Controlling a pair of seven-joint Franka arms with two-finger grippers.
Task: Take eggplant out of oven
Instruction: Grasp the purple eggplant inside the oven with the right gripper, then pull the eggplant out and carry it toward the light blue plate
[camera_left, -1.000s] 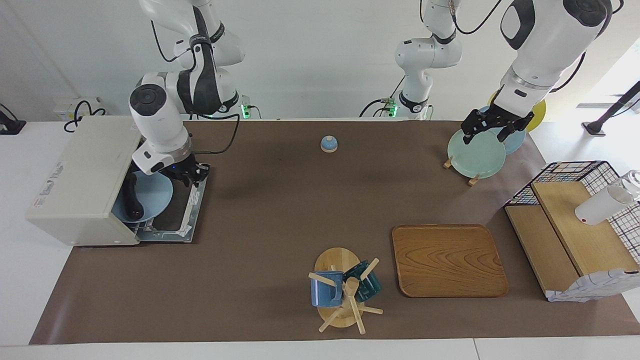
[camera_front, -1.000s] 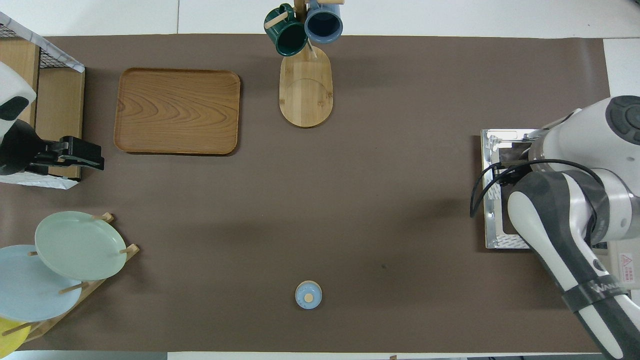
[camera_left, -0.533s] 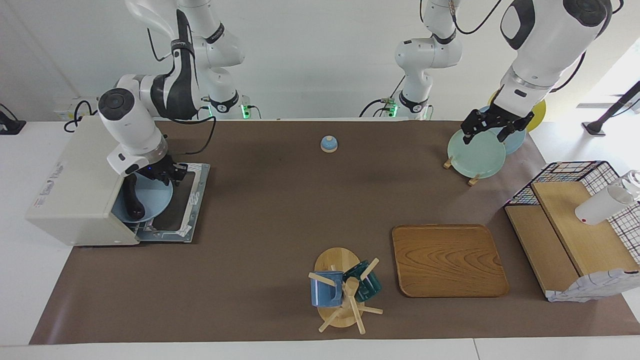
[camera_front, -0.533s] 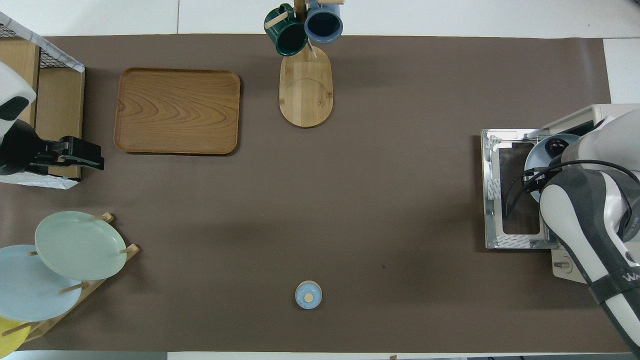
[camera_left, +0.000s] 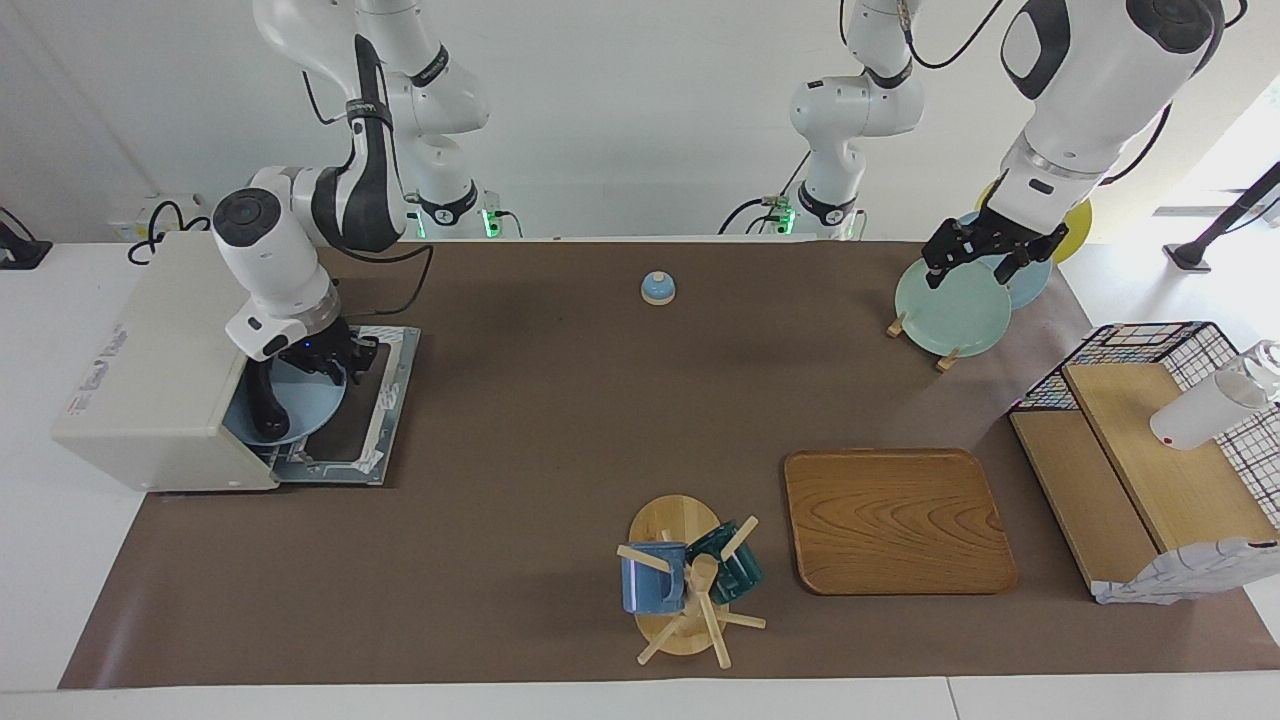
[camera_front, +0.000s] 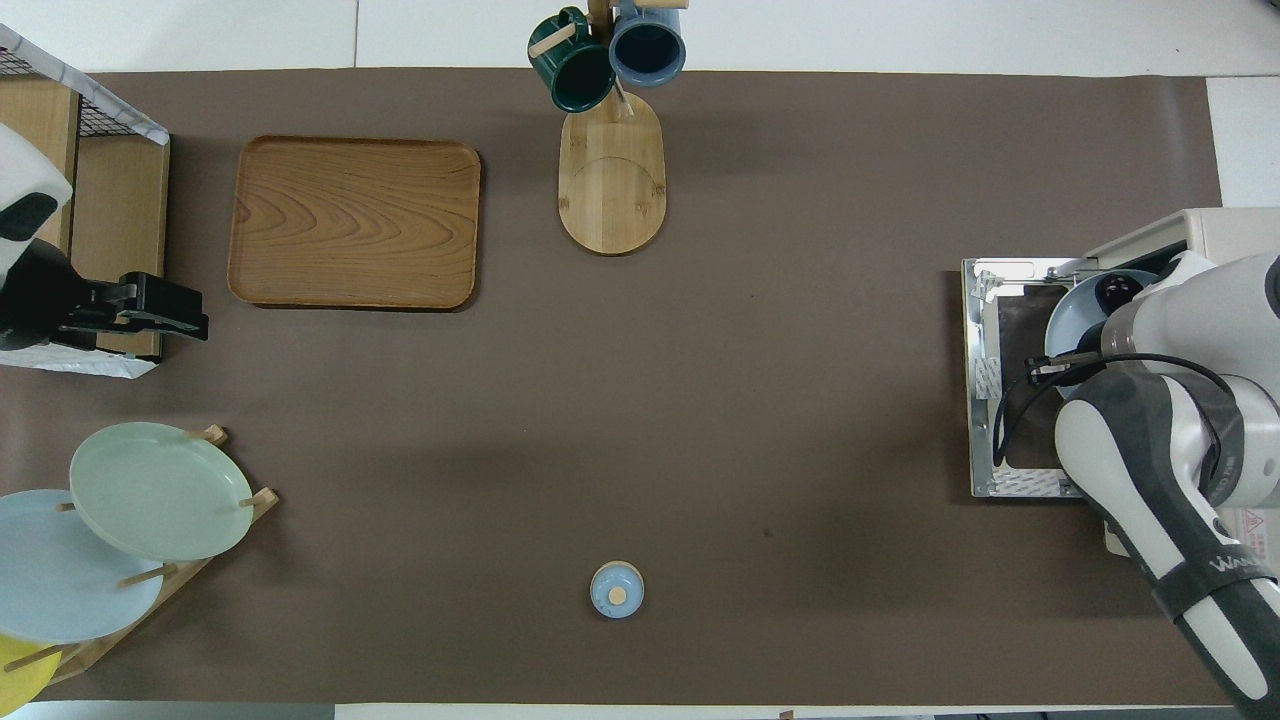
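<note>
Facing view: right gripper over eggplant in oven.

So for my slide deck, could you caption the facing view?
Right hand over blue plate with eggplant at open oven.

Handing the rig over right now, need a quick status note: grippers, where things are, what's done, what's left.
Right gripper: down at the open oven, over the blue plate that sticks out over the dropped door. Holds nothing.
Left gripper: waits high beside the wooden shelf at its end of the table. Holds nothing.
Eggplant: lies on the blue plate, partly under the oven's roof.
Done: door open, right arm in position.
Left: grasp the eggplant, lift it out, set it on the table.
</note>
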